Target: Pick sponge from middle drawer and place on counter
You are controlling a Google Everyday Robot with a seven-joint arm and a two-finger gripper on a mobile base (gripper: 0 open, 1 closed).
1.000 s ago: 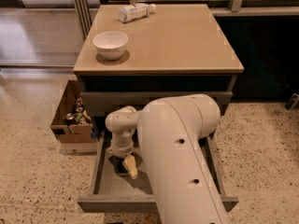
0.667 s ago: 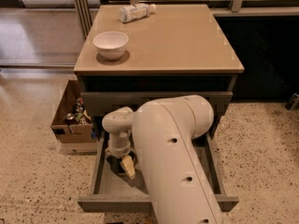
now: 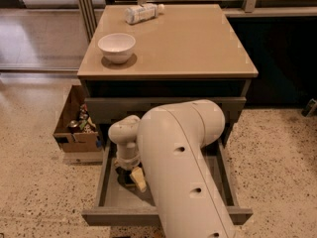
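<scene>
Counter (image 3: pixel 198 43): glossy tan-beige top, smooth, with soft reflections toward the upper edge of the frame.
Middle drawer (image 3: pixel 113 202): matt grey, with a smooth floor and a plain flat front; material cannot be told.
Arm (image 3: pixel 183 172): smooth off-white shell, plastic-looking, with a satin sheen.
Gripper (image 3: pixel 130 179): pale yellow-tan and matt, low inside the drawer at lower left of centre, under the white wrist.
Sponge (image 3: pixel 139 178): a dark top face shows, matt, right against the gripper.
Bowl (image 3: pixel 117 46): white, glossy, ceramic-looking.
Bottle (image 3: pixel 141 13): clear plastic with a pale label.
Box (image 3: pixel 69 125): brown cardboard, matt.
Floor (image 3: pixel 29 182): speckled terrazzo with a slight sheen.
</scene>
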